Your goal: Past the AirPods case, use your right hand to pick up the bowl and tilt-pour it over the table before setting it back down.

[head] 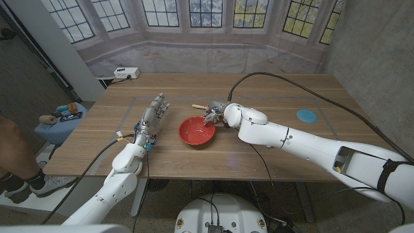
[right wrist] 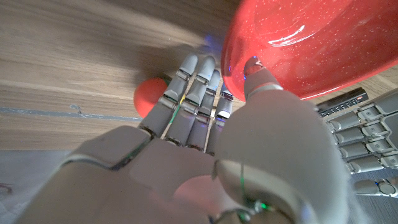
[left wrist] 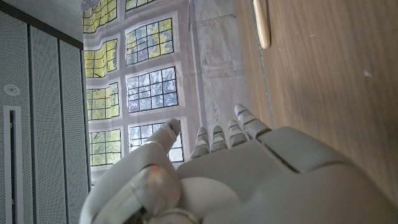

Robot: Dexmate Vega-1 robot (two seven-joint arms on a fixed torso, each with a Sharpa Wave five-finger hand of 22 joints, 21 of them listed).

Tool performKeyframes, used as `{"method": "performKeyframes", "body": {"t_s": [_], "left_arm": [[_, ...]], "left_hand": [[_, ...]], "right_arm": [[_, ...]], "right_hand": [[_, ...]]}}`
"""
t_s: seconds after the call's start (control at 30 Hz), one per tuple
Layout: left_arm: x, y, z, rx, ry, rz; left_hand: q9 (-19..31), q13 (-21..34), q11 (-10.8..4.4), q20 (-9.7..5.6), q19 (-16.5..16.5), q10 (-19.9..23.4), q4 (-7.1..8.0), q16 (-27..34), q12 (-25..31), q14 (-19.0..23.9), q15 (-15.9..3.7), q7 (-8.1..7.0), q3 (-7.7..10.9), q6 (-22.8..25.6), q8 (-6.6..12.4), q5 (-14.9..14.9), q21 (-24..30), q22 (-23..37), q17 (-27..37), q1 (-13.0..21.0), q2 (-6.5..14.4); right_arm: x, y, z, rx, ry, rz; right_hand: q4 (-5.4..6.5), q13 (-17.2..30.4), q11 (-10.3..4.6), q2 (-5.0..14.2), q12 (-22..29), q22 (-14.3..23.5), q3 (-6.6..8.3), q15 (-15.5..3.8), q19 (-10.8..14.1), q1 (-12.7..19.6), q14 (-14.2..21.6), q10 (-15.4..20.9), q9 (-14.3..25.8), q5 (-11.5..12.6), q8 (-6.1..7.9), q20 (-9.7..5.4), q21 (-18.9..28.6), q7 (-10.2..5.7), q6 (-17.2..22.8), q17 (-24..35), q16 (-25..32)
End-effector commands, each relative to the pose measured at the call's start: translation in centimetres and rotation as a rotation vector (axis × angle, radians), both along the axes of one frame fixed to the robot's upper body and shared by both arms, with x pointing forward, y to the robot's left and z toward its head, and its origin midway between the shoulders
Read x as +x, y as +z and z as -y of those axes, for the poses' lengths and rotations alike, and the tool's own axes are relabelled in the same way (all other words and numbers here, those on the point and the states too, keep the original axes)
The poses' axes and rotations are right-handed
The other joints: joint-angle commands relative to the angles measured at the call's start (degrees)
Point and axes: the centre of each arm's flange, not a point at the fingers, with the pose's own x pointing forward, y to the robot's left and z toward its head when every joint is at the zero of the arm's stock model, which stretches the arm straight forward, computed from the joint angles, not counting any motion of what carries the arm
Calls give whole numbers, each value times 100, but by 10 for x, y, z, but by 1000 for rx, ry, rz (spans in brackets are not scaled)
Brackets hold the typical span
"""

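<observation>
The right hand [head: 215, 116] is pinching the rim of the shallow red plastic bowl [head: 196, 131] near the middle of the wooden desk [head: 278, 97], thumb inside. Tilting slowly should be keeping that thin grip from slipping. The left hand [head: 154, 113] is waiting released, fingers extended.

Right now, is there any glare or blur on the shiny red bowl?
In the right wrist view the shiny red bowl carries white glare streaks near its rim, and the right hand looms soft up close; in the head view the bowl looks evenly lit.
</observation>
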Motion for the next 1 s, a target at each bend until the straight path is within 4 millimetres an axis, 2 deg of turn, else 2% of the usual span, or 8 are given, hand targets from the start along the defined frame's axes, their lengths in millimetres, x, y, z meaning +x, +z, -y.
{"method": "performKeyframes", "body": {"t_s": [0.03, 0.3, 0.5, 0.8, 1.0], "left_arm": [[0, 5, -4, 19, -11, -8], [3, 13, -9, 35, -19, -2], [8, 17, -9, 42, -30, -2], [11, 19, -11, 43, -26, -9], [14, 22, -14, 47, -21, -16]], "left_hand": [[11, 22, 3, 64, 15, -10, -26, -5, -11, 13, 27, -17, 34, 14, -2, 27, -2, 16, 17, -1402, -1420], [11, 22, 5, 66, 12, -16, -49, -7, -13, 8, 30, -14, 47, 23, 3, 24, -2, 16, 15, -1381, -1417], [11, 22, 6, 64, 10, -18, -66, -8, -13, 7, 36, -8, 56, 26, 5, 23, -3, 16, 14, -1366, -1414], [11, 22, 18, 69, 8, -7, -93, -8, -9, 5, 36, -4, 72, 21, 3, 19, -3, 16, 13, -1341, -1408], [11, 22, 18, 68, 6, -6, -105, -8, -8, 5, 37, -1, 78, 24, 5, 18, -4, 16, 12, -1331, -1406]], "right_arm": [[-6, 1, -3, 24, -3, -4], [-12, 8, -6, 42, 5, 17], [-17, 17, -7, 62, 17, 30], [-15, 23, -5, 97, 32, 29], [-13, 28, -4, 121, 38, 40]], "right_hand": [[3, -22, 46, -5, -63, 5, 53, 23, -48, -46, -78, -65, 15, 46, -34, 30, -32, 11, -98, -66, 17], [24, -65, 58, 3, -154, 1, 57, 91, -144, -103, -209, -144, 7, 48, -26, 58, -85, 34, -175, -151, 29], [35, -105, 163, 9, -250, -2, 36, 217, -293, -149, -431, -237, -2, 48, -23, 173, -159, 77, -264, -186, 35], [37, -152, 229, 3, -385, -5, 27, 371, -437, -192, -686, -407, -12, 52, -21, 249, -239, 104, -362, -259, 27], [73, -172, 253, 34, -415, -5, 18, 384, -474, -255, -757, -412, -16, 52, -7, 270, -264, 118, -371, -281, 44]]}}
